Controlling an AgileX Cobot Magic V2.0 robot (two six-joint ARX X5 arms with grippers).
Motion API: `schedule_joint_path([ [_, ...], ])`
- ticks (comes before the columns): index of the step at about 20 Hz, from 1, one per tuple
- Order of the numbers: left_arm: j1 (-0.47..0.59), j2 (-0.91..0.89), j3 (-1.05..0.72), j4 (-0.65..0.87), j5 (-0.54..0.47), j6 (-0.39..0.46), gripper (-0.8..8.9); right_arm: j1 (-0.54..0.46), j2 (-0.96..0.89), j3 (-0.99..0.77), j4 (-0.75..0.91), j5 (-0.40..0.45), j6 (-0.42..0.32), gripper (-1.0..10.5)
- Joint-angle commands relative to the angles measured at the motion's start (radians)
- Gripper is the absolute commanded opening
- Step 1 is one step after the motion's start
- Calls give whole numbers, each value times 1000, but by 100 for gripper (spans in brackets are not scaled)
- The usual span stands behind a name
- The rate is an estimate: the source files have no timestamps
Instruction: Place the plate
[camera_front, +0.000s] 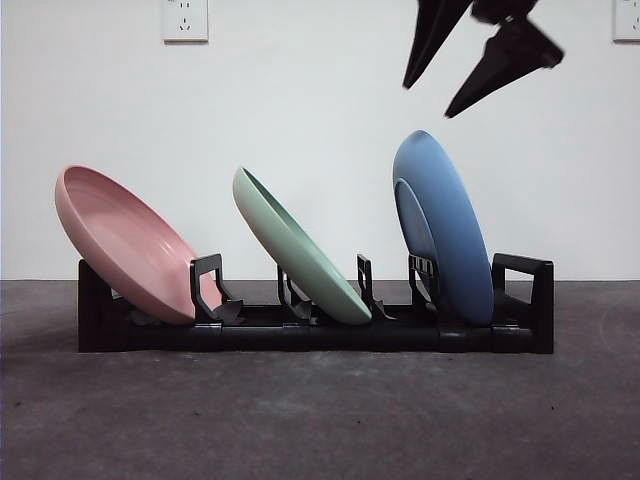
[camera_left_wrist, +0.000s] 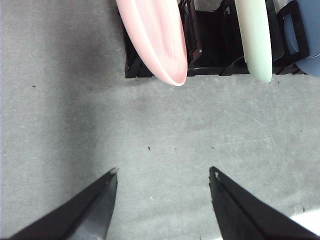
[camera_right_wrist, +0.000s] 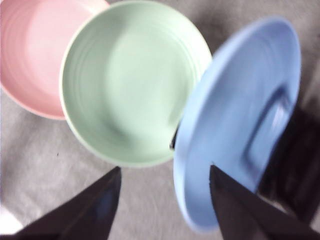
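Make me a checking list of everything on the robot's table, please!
Surface: grey table, bare in front of the rack.
Job's things: black rack holds three tilted plates: pink plate, green plate, blue plate.
Clutter: nothing seen.
Grippers: right tool open, above the blue plate, holding nothing; left tool open over bare table, holding nothing.
Cables: nothing seen.
Surroundings: white wall, two wall sockets.

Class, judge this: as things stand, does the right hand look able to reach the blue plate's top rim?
Probably yes. The right hand hangs open just above the blue plate, which stands in the rack, with nothing between them.
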Motion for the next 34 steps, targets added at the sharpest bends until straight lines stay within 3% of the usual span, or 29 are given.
schedule_joint_path([
  [1, -3, 5, 24, 6, 5, 3, 289, 13, 58, 47, 11, 0, -8, 252],
  [7, -3, 5, 24, 7, 5, 3, 289, 21, 139, 59, 25, 2, -23, 176],
  [12, -3, 5, 24, 7, 5, 3, 289, 23, 146, 59, 24, 1, -25, 16],
  [16, -3, 6, 24, 7, 5, 3, 289, 23, 145, 59, 0, -6, -14, 14],
  [21, -3, 6, 24, 7, 5, 3, 289, 23, 116, 105, -27, -111, 6, 14],
  [25, -3, 6, 24, 7, 5, 3, 289, 23, 48, 193, -74, -112, 8, 14],
  [28, -3, 6, 24, 8, 5, 3, 289, 26, -30, 216, -58, -162, -14, 14],
  [32, -3, 7, 24, 10, 5, 3, 281, 64, -151, 212, -30, -158, -35, 14],
  [34, -3, 7, 24, 18, 5, 3, 281, 104, -235, 175, 68, -108, -35, 14],
])
